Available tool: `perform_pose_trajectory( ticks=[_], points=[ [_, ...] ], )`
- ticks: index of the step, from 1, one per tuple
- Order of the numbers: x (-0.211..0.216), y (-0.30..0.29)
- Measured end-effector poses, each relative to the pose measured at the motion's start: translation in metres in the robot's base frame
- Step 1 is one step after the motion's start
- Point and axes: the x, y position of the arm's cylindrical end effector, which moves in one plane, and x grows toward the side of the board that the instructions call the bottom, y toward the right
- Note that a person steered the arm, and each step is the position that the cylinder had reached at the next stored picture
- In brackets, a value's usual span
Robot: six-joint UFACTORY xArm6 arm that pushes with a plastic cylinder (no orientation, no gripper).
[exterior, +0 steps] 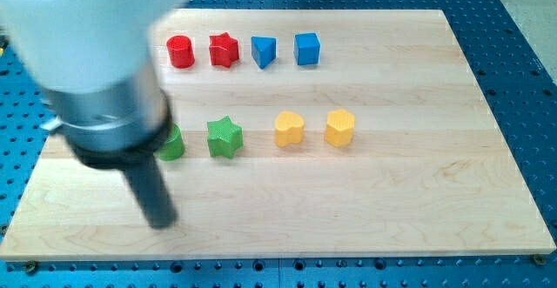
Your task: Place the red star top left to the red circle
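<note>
The red star [224, 50] sits near the view's top, just right of the red circle [181, 51], with a small gap between them. My tip [160, 222] rests on the board at the view's lower left, well below both red blocks and below the green circle [171, 143]. The arm's wide body hides the upper left of the board and part of the green circle.
A blue triangle-like block [264, 50] and a blue cube [307, 49] continue the top row to the right. A green star [224, 137], a yellow heart-like block [289, 129] and a yellow hexagon [340, 127] form the middle row. The wooden board [392, 201] lies on a blue perforated table.
</note>
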Motion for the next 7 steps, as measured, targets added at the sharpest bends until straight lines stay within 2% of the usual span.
perform_pose_trajectory(
  ticks=[1, 2, 3, 4, 6, 7],
  points=[
    [-0.087, -0.026],
    [-0.154, -0.025],
    [-0.187, 0.013],
    [-0.205, 0.080],
    [-0.303, 0.083],
    [-0.316, 0.077]
  ],
)
